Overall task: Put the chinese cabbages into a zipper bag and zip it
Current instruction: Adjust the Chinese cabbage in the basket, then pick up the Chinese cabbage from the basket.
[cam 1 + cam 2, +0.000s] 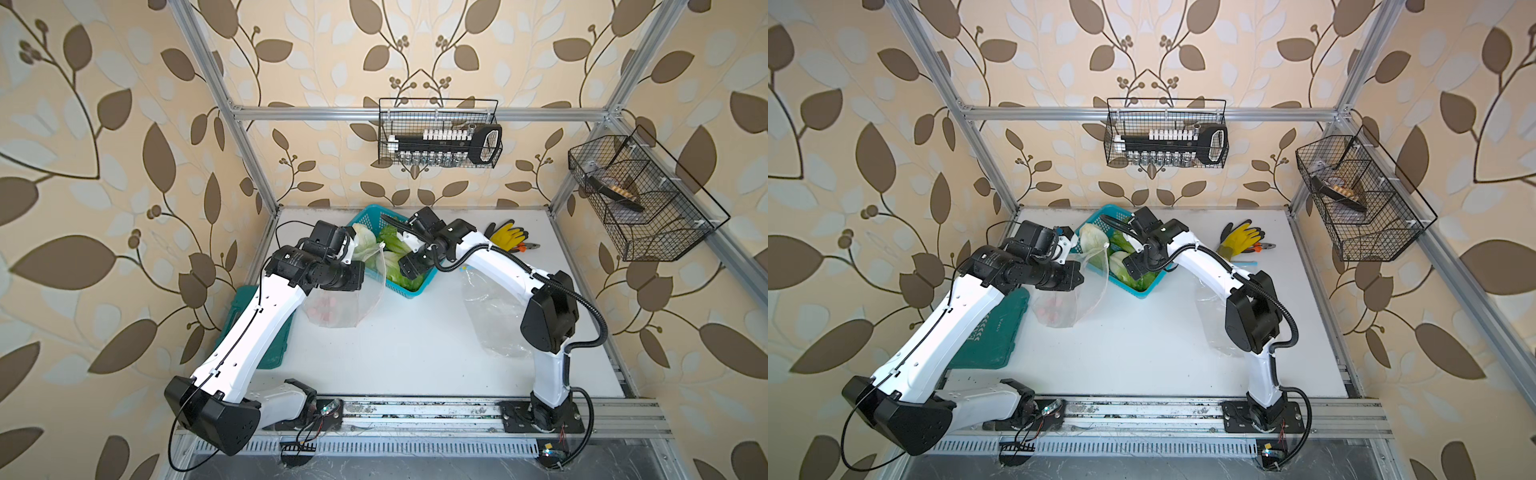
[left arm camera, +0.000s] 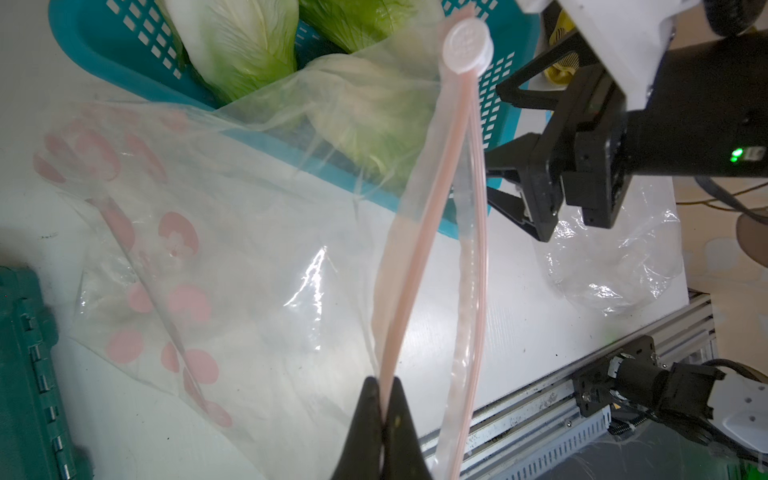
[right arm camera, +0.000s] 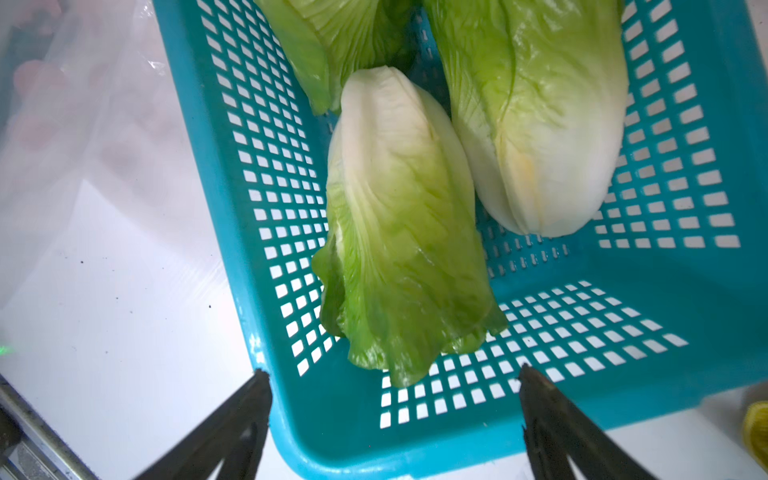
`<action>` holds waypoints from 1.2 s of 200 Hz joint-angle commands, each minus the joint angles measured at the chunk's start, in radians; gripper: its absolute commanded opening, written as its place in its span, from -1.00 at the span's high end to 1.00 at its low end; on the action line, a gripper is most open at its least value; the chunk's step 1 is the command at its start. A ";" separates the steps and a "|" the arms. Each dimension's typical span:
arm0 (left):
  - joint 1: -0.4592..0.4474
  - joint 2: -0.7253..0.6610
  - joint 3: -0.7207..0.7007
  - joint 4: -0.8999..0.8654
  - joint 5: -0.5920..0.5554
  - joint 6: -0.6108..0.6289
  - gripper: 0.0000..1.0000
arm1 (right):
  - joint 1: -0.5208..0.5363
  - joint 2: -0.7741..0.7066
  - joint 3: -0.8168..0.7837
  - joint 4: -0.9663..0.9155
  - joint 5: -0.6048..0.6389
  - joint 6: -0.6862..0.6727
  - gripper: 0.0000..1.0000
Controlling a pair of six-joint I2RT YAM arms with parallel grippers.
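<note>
Left pincer [image 2: 384, 384] is clamped on the zipper bag [image 2: 249, 249] rim; right pincer [image 3: 394, 371] is spread wide, empty, above chinese cabbages [image 3: 399, 232].

No text, brand or number can be read anywhere. The nearest to it is pale raised lettering and a column of chevrons on the green case [image 1: 992, 332], which lies on the table to the left of the blue basket [image 1: 1139, 293]; the letters are too blurred to make out. A white printed line on the black joint of the left arm [image 1: 990, 259], just left of the basket, is too small to read. The round white slider [image 2: 467, 41] of the zipper bag [image 2: 249, 249], over the basket, bears a faint embossed mark, also illegible.
</note>
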 commanded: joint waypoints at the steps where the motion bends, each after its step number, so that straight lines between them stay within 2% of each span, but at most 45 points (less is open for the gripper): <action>1: 0.009 0.001 0.033 0.007 0.020 -0.003 1.00 | -0.007 0.085 -0.040 0.088 -0.013 0.022 -0.82; 26: 0.009 0.003 0.001 0.034 0.035 -0.019 1.00 | -0.011 0.139 -0.033 0.154 -0.005 0.015 -0.78; 38: 0.009 0.007 -0.017 0.047 0.039 -0.029 1.00 | -0.012 0.165 -0.019 0.162 -0.013 0.009 -0.67; 45: 0.008 0.009 -0.024 0.052 0.040 -0.033 1.00 | -0.013 0.175 -0.010 0.163 -0.017 0.007 -0.51; 54: 0.009 0.013 -0.025 0.055 0.038 -0.034 1.00 | -0.012 0.165 -0.013 0.175 -0.018 0.011 -0.20; 71: 0.008 0.019 -0.020 0.057 0.024 -0.030 1.00 | -0.013 0.076 -0.075 0.258 -0.039 0.016 0.32; 79: 0.009 0.023 -0.020 0.060 0.014 -0.025 1.00 | -0.013 0.022 -0.109 0.301 -0.057 0.019 0.47; 96: 0.007 0.042 -0.018 0.069 0.009 -0.024 1.00 | -0.025 -0.076 -0.127 0.316 -0.088 0.038 0.65; 119: -0.002 0.064 -0.022 0.112 0.018 -0.045 1.00 | -0.041 -0.180 -0.112 0.233 -0.138 0.068 0.73; 146: -0.045 0.093 -0.023 0.156 -0.017 -0.069 1.00 | -0.041 -0.302 -0.128 0.020 -0.161 0.087 0.76; 164: -0.061 0.111 -0.029 0.180 -0.040 -0.082 1.00 | -0.041 -0.389 -0.168 -0.136 -0.115 0.100 0.83; 191: -0.062 0.122 -0.035 0.203 -0.076 -0.087 1.00 | -0.043 -0.546 -0.231 -0.263 -0.007 0.120 0.85; 215: -0.079 0.145 -0.028 0.218 -0.059 -0.094 1.00 | -0.030 -0.613 -0.173 -0.308 -0.118 0.135 0.88; 240: -0.125 0.171 -0.019 0.227 -0.064 -0.103 1.00 | 0.030 -0.586 -0.058 -0.376 -0.165 0.143 0.89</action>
